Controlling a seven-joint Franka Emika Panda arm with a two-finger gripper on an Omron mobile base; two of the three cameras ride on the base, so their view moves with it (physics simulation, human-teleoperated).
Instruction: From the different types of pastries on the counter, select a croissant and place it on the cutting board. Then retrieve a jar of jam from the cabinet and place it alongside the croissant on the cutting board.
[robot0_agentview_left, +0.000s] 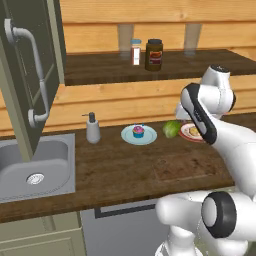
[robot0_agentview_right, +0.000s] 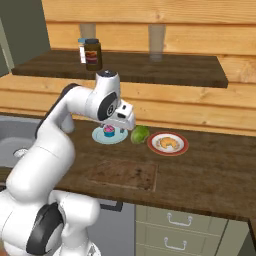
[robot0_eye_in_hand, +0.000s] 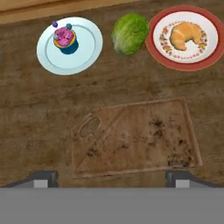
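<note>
Tool (robot0_eye_in_hand: 112, 177), seen from above the surface (robot0_eye_in_hand: 35, 113): its two fingertips stand wide apart and hold nothing, poised over the near edge of the cutting board (robot0_eye_in_hand: 135, 138), which lies flat and bare. Beyond the board, the croissant (robot0_eye_in_hand: 187, 36) rests on a red-rimmed plate (robot0_eye_in_hand: 153, 48); just beside it a green lettuce (robot0_eye_in_hand: 130, 33), then a cupcake (robot0_eye_in_hand: 64, 37) on a pale blue plate (robot0_eye_in_hand: 87, 52). On the open cabinet shelf (robot0_agentview_left: 100, 67), the jam jar (robot0_agentview_left: 154, 54) stands upright beside a smaller container (robot0_agentview_left: 135, 52).
</note>
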